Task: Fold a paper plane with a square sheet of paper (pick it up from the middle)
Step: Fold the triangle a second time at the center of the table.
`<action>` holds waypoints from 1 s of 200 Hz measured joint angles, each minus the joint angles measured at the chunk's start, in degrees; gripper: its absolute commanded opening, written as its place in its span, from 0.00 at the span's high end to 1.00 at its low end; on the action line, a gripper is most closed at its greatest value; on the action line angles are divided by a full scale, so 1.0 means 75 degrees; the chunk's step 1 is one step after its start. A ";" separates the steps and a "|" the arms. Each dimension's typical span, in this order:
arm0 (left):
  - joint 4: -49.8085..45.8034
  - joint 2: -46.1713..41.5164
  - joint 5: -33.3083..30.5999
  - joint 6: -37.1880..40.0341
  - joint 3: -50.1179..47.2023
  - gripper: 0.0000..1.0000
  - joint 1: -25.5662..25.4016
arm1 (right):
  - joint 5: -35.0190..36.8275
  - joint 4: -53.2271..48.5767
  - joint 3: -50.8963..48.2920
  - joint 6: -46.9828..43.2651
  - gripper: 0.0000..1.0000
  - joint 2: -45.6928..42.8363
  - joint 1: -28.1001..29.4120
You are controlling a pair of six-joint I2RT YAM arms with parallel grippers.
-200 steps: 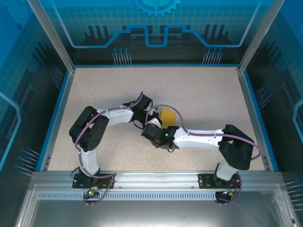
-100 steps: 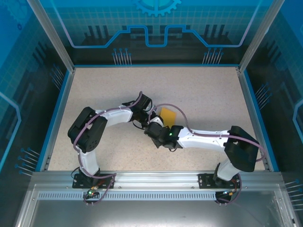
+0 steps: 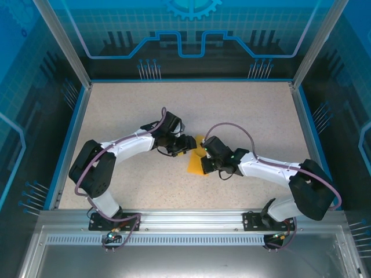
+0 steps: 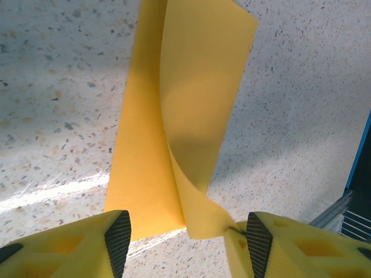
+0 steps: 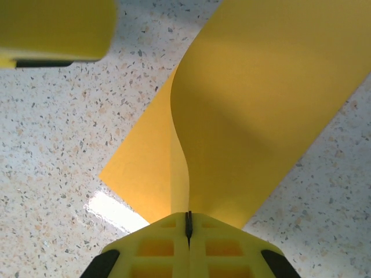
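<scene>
Paper (image 3: 192, 165) on tabletop (image 3: 249, 110) between hands, long axis running away from left hand (image 4: 184, 231). Right hand (image 5: 188, 219) clamped on paper's raised edge. Left hand fingers apart, straddling near end.

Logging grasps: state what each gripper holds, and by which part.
The right gripper pinches the square sheet of paper between its fingers, by the edge of its curled-up flap. The left gripper is open, holding nothing.

I can read no words, numbers or brand marks in any of my views. The nearest thing to a sign is a pale blue gear emblem (image 3: 192, 7) printed at the top edge of the blue back panel (image 3: 243, 35), and it carries no legible lettering.
</scene>
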 measured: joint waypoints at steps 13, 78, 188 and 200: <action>-0.0026 -0.0047 -0.0035 -0.0003 -0.0055 0.45 0.0000 | -0.0315 0.0070 -0.0003 -0.0035 0.96 0.0000 -0.0219; 0.0000 -0.0221 -0.0047 0.0020 -0.0446 0.54 -0.0050 | -0.0927 -0.0192 0.0274 -0.0353 0.96 0.0723 -0.0866; 0.0201 -0.0233 -0.0006 0.0020 -0.0481 0.57 -0.0248 | -0.0455 -0.0886 0.1294 -0.0898 0.96 0.1766 -0.0976; 0.0201 -0.0233 0.0012 0.0020 -0.0481 0.57 -0.0256 | -0.0411 -0.0953 0.1364 -0.0950 0.96 0.1856 -0.0991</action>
